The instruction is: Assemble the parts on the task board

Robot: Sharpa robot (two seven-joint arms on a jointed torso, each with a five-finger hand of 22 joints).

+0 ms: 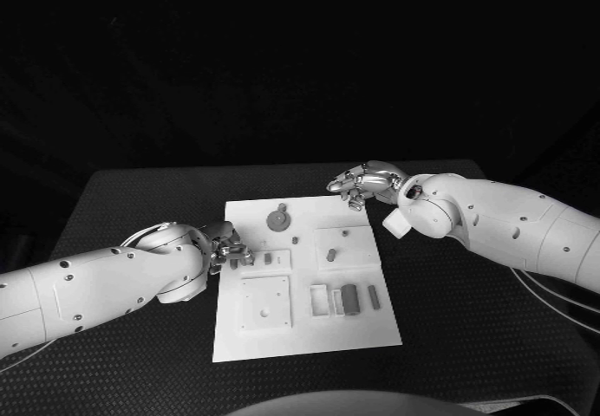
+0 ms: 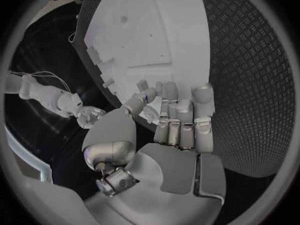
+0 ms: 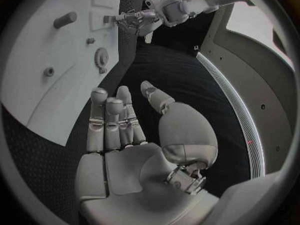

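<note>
Head view: the white task board lies mid-counter, its long axis running 6 to 12 o'clock. At its 9 o'clock edge the left robot hand pinches a small part. Farther off, at 1 o'clock, the right robot hand hovers, fingers apart, holding nothing.

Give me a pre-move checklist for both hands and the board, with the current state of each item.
1. Silver left hand at the left edge of the white task board: ok.
2. Left fingers closed on a part: cannot tell; a small piece sits by the fingertips.
3. Silver right hand holds nothing, fingers apart: ok.
4. Right hand off the board, above its far right corner: ok.
5. Grey toothed gear lies untouched on the board's far half: ok.
6. Dark oblong blocks rest untouched beside the right-hand slots: ok.
</note>
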